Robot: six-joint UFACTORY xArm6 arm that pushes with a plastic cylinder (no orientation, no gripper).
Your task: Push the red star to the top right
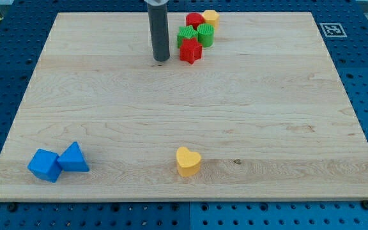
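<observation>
The red star [190, 51] lies near the view's top, a little right of the middle, at the lower end of a tight cluster. Touching it above are a green star [186, 35] and a green cylinder-like block [206, 33]. Behind those are another red block [195, 20] and a yellow block [210, 16]. My tip [161, 60] rests on the wooden board [184, 115], a short way to the left of the red star, with a small gap between them.
A yellow heart [188, 161] lies near the view's bottom middle. A blue cube-like block [45, 165] and a blue triangle [74, 158] sit together at the view's bottom left. A fiducial marker [332, 29] is at the board's top right corner.
</observation>
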